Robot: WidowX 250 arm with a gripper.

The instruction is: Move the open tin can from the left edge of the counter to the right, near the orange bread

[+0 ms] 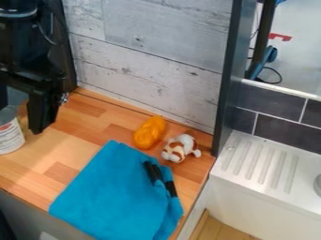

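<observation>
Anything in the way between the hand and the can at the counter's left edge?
Nothing visible between the hand and the can; they're close together. Blue cloth, orange object and brown-and-white toy all lie off to the picture's right, outside that gap.

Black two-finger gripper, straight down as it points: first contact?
Likely the white-labelled metal can by the black gripper, or else the light wooden counter beside it; depth is unclear.

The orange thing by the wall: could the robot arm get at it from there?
Probably yes: the black arm stands at the upper left, and only bare countertop separates it from the orange object.
</observation>
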